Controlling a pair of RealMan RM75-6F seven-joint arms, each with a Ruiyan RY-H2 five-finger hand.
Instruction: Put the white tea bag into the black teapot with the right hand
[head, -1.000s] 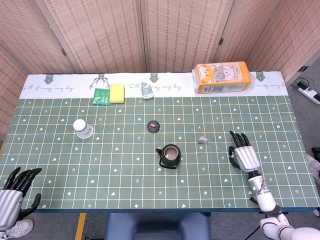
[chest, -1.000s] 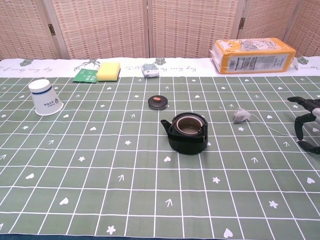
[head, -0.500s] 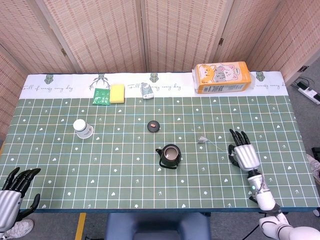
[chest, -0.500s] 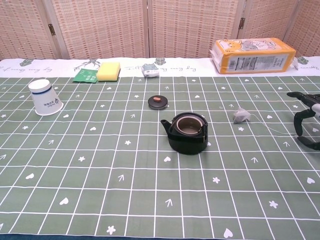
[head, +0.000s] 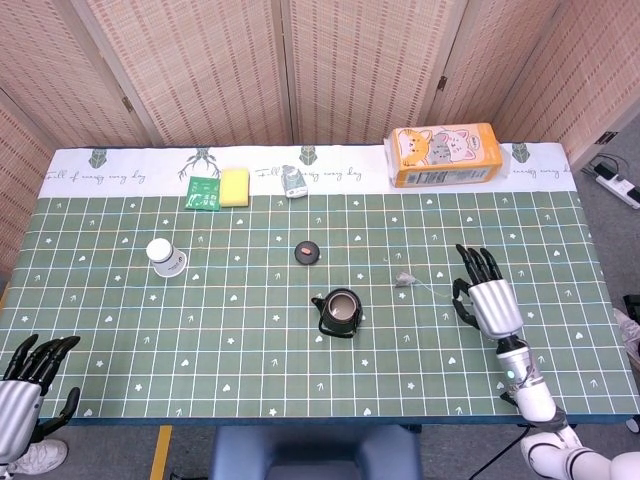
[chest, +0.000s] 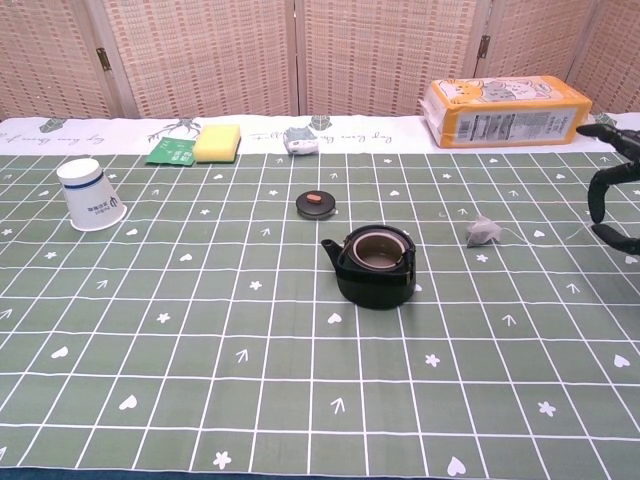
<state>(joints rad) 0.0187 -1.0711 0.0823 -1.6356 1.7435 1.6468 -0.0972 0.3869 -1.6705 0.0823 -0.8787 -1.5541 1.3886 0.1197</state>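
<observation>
My right robot hand (head: 488, 298) hovers with fingers spread, holding nothing, near the white tea bag (head: 404, 279), which lies on the green surface (head: 200, 340) to that hand's left. The black teapot (head: 340, 313), lid off, stands to the left of the bag and a little nearer me; its lid (head: 307, 252) rests apart, farther back. My left robot hand (head: 25, 385) hangs open at the surface's near corner.
</observation>
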